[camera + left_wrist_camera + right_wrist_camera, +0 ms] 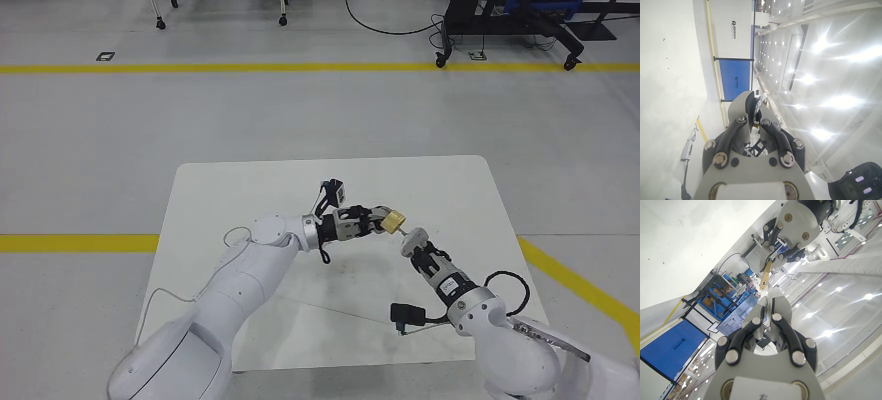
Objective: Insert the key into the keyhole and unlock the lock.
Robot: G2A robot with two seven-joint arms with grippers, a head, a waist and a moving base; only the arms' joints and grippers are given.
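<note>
L gripper (381, 219) at centre of top view, above white surface (230, 200). Jaws clamped on silver shackle (758, 107) of brass lock (394, 219); lock body sticks out toward R gripper (411, 240), just lower right of it. R jaws pinched narrow on key (768, 306), seen edge-on. Keyhole (763, 282) faces key tip; tip close, looks just apart, not inserted.

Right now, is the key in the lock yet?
Done: both things are picked up. The left jaws hold the lock by its loop, and the right jaws pinch the key. In hand: the key points at the keyhole, close but not in. Left: push it in and turn it.
</note>
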